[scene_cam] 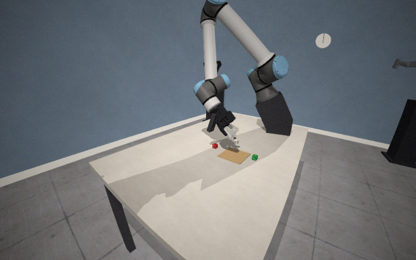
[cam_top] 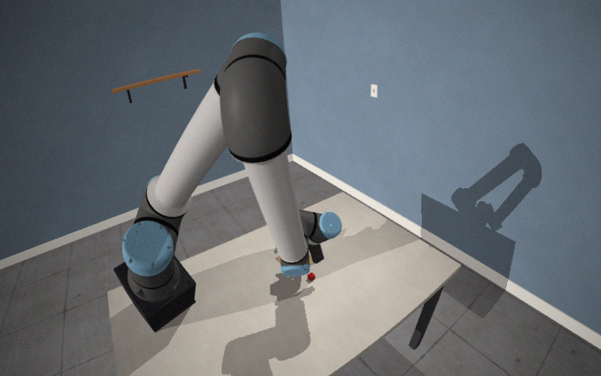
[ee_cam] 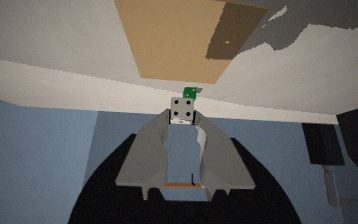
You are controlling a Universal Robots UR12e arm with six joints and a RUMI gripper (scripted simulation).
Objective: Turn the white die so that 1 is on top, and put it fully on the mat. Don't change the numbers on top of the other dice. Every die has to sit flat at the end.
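My gripper (ee_cam: 181,110) (scene_cam: 235,139) is shut on the white die (ee_cam: 182,110) (scene_cam: 235,140). It holds the die just above the table, at the back edge of the tan mat (scene_cam: 234,156) (ee_cam: 175,40). The die's face toward the wrist camera shows four pips. The red die (scene_cam: 215,146) (cam_top: 311,277) lies on the table left of the mat. The green die (scene_cam: 254,157) (ee_cam: 189,92) lies on the table just off the mat's right side. In the top view the arm hides the gripper and most of the mat.
The pale table (scene_cam: 215,214) (cam_top: 377,284) carries the arm's dark base (scene_cam: 274,114) (cam_top: 155,290) at one end. Walls stand close behind the table. A black stand (scene_cam: 402,135) is on the floor at far right.
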